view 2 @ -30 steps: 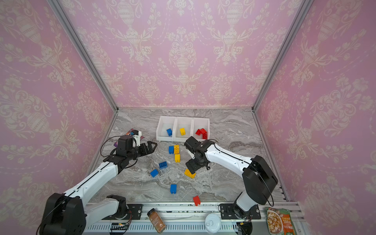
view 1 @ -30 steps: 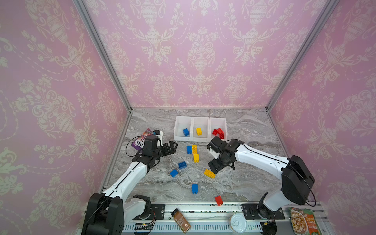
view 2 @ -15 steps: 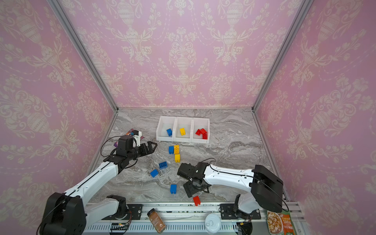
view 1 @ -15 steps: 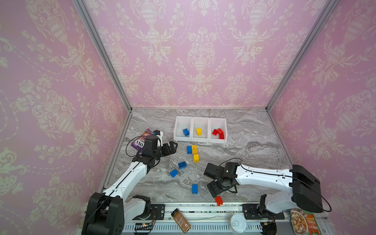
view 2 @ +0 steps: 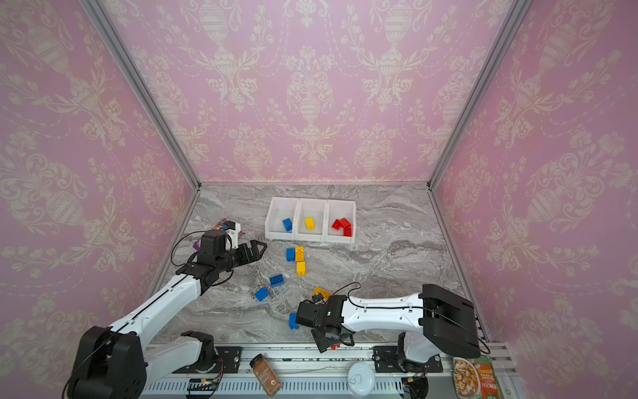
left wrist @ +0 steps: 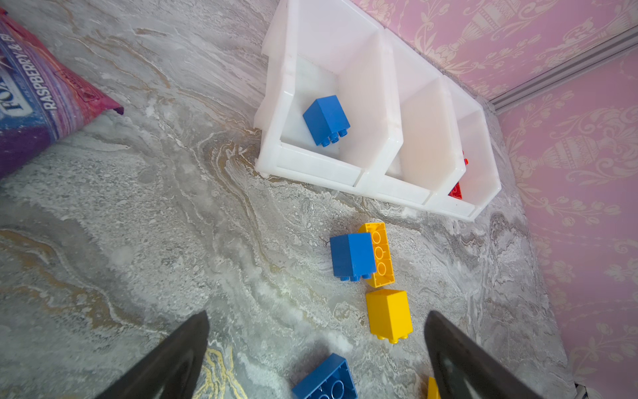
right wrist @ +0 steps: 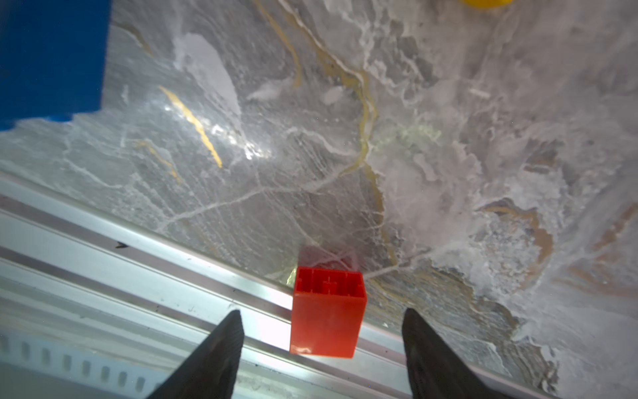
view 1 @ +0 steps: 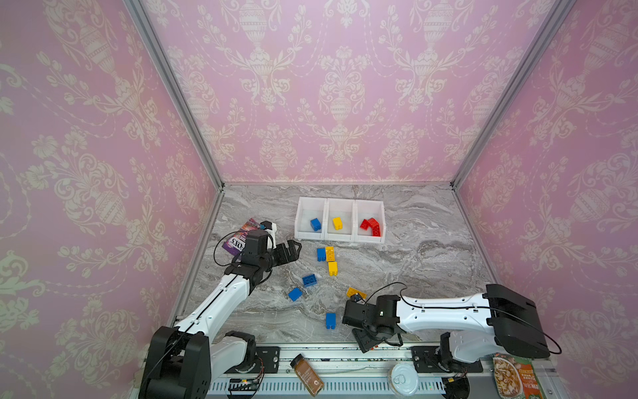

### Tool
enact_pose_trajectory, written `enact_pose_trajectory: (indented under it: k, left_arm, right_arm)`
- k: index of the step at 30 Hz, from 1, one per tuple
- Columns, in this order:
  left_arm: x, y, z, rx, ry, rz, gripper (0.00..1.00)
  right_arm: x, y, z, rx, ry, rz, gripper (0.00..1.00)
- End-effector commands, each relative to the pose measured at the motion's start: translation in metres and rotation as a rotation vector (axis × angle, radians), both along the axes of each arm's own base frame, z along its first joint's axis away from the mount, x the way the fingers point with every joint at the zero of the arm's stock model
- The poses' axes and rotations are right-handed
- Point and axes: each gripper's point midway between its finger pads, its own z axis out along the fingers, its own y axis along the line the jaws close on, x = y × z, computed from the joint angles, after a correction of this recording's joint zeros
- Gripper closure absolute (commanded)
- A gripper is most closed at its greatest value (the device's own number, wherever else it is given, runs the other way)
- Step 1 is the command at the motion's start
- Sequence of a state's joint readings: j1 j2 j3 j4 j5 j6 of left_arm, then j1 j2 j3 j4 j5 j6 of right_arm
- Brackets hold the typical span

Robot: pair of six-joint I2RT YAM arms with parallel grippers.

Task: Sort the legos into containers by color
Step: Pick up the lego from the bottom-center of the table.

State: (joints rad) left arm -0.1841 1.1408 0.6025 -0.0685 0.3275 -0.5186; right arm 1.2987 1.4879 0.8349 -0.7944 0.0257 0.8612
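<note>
At the marble table's [right wrist: 448, 138] front edge, the right gripper [right wrist: 321, 312] straddles a small red plastic brick [right wrist: 327, 293], jaws apart and clear of it, while the left gripper [view 1: 295, 250] hangs wide open near three joined white plastic bins [view 1: 312, 236].

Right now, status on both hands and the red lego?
Left hand open, empty. Right hand open, straddling red lego, not touching. Lego at table edge, against rail. Blue lego nearby, clear.
</note>
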Motion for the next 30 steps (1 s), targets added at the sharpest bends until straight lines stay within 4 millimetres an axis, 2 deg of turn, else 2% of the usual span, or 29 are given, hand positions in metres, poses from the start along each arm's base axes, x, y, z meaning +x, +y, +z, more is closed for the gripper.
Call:
enact_pose_trajectory:
  k: [1, 9, 14, 18, 24, 30]
  left_arm:
    - [-0.002, 0.003, -0.006, 0.001, 0.023, 0.012, 0.01]
    - [-0.001, 0.003, -0.008, 0.003, 0.029, 0.012, 0.01]
    - [-0.001, 0.003, -0.009, 0.003, 0.031, 0.012, 0.01]
    - [-0.001, 0.003, -0.01, 0.002, 0.036, 0.012, 0.01]
    - [-0.001, 0.003, -0.011, 0.001, 0.039, 0.01, 0.01]
    - [0.0, 0.003, -0.008, -0.001, 0.033, 0.01, 0.01]
  right_arm:
    - [0.002, -0.009, 0.0, -0.056, -0.015, -0.02, 0.3]
    - [-0.006, -0.002, -0.014, -0.01, 0.022, -0.03, 0.36]
    - [-0.007, -0.009, -0.02, -0.045, 0.028, -0.037, 0.41]
    - [-0.003, -0.009, -0.019, -0.043, 0.004, -0.04, 0.48]
    - [0.005, -0.011, -0.014, -0.082, -0.03, -0.021, 0.68]
    - [0.018, -0.006, -0.002, -0.067, -0.065, -0.015, 0.71]
